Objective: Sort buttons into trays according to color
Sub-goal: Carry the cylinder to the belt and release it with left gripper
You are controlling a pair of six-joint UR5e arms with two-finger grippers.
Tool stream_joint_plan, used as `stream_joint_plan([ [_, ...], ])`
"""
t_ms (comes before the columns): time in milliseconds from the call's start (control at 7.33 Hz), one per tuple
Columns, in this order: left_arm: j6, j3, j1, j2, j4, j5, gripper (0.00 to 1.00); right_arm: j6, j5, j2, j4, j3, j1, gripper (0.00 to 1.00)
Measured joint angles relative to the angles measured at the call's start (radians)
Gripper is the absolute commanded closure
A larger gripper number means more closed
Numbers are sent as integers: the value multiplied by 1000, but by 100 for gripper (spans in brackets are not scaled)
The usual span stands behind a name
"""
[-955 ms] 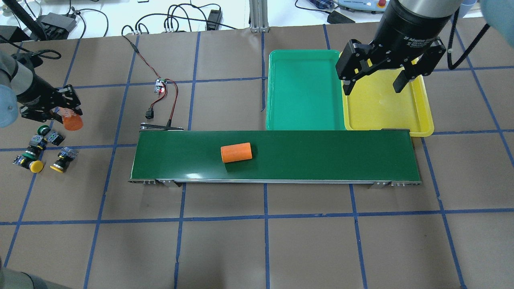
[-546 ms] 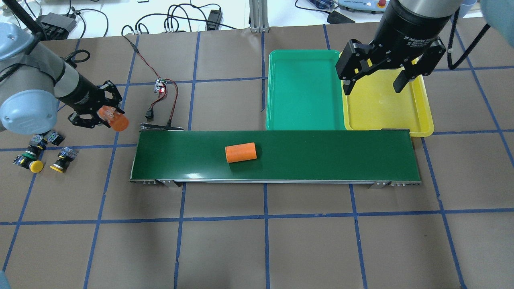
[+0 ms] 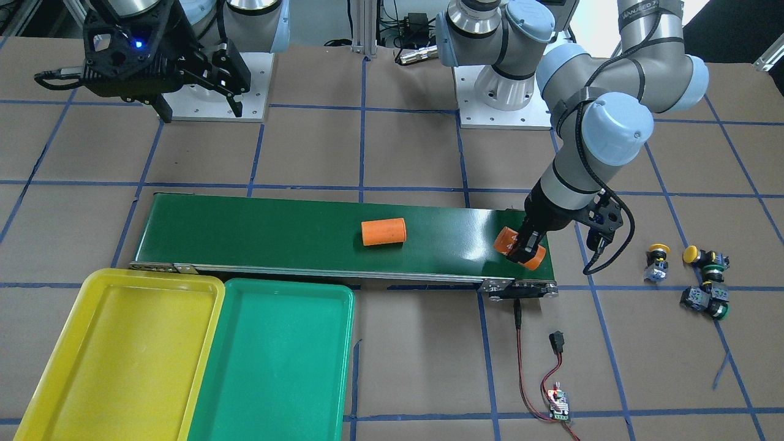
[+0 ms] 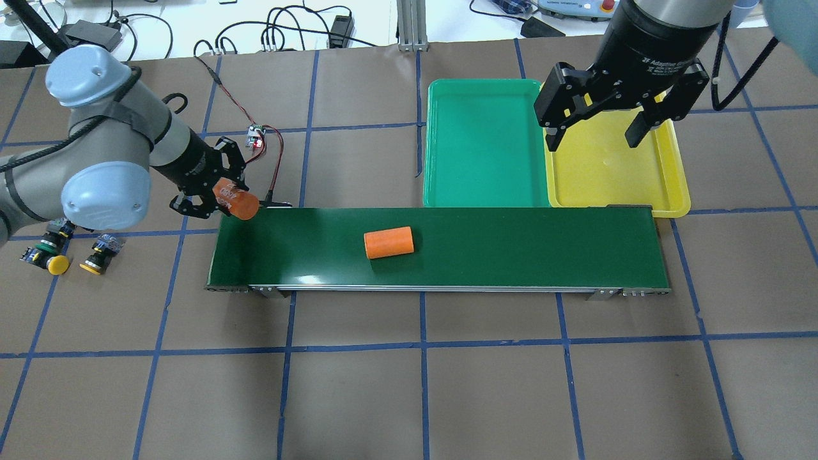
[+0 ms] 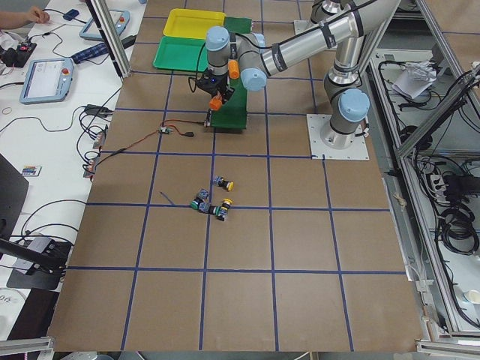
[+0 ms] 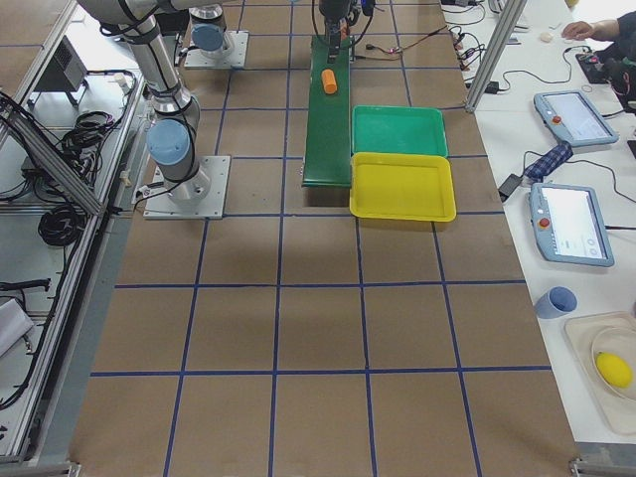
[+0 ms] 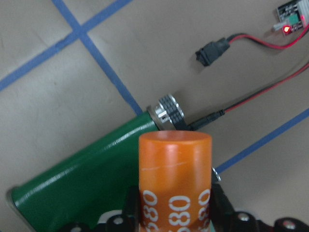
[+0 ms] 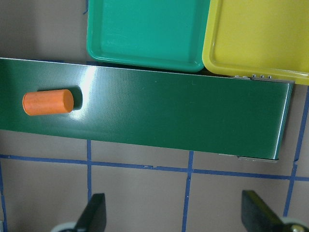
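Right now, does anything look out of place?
Yes: the left gripper holds an orange cylinder over the belt's end and a second cylinder lies on the belt, though the job concerns buttons, which sit on the table; both trays are empty.

left fingers (image 4: 198, 203) carried cylinder (image 4: 238, 201) to belt (image 4: 511, 246)

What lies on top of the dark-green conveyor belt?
One orange cylinder lies on its side near the middle of the conveyor belt. The left gripper holds a marked cylinder over the belt's end; the belt beneath it is covered, so contact cannot be told.
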Motion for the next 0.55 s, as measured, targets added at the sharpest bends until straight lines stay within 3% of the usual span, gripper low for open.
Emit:
stream_joint_plan([
  [273, -25, -28, -19, 18, -27, 56, 82, -1, -1, 0, 0, 0, -2, 0],
  [409, -36, -35, -22, 8, -27, 60, 52, 0, -1, 0, 1, 0, -2, 0],
  [546, -57, -38, -26, -4, -27, 59, 5, 0, -1, 0, 1, 0, -2, 0],
])
